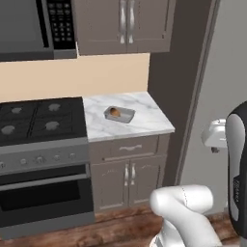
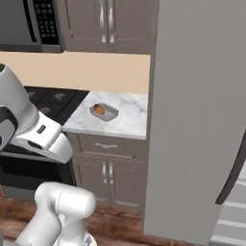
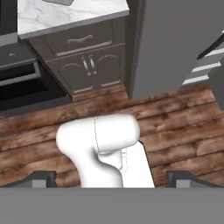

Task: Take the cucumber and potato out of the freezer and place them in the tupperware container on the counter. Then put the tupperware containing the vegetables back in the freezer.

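Wooden floor planks (image 3: 183,131) run beneath the robot, brown and dark-seamed in the hand view. Nearest the camera there, the gripper (image 3: 112,177) points down at the floor with its two dark fingertips (image 3: 41,178) far apart at the bottom corners; the jaws stand wide with nothing between them.

Beyond the floor rise brown cabinets (image 1: 128,176) with silver handles and a drawer above them. To their left sits an oven (image 1: 43,193) with a dark glass front and a black stovetop (image 1: 38,118) on top.

On the cabinets lies the counter (image 1: 144,123), white marble with grey veins. Near its middle rests the tray (image 1: 126,116), a shallow grey tupperware with a raised rim and no lid. Inside it, toward its left end, lies the potato (image 1: 115,112), a small orange-brown lump. The right base view shows the same pair from the other side, the potato (image 2: 99,109) in the tray (image 2: 109,113), well apart from the counter's edges.

Right of the counter stands the freezer (image 2: 197,115), tall and grey. Its door is swung open, with a long dark handle (image 2: 233,175) at the lower right and pale shelves (image 2: 230,223) showing past the door's edge.

Farther back, a beige wall (image 1: 72,77) runs above the counter, with a microwave (image 1: 36,26) over the stovetop and upper cabinets (image 1: 123,24) beside it.
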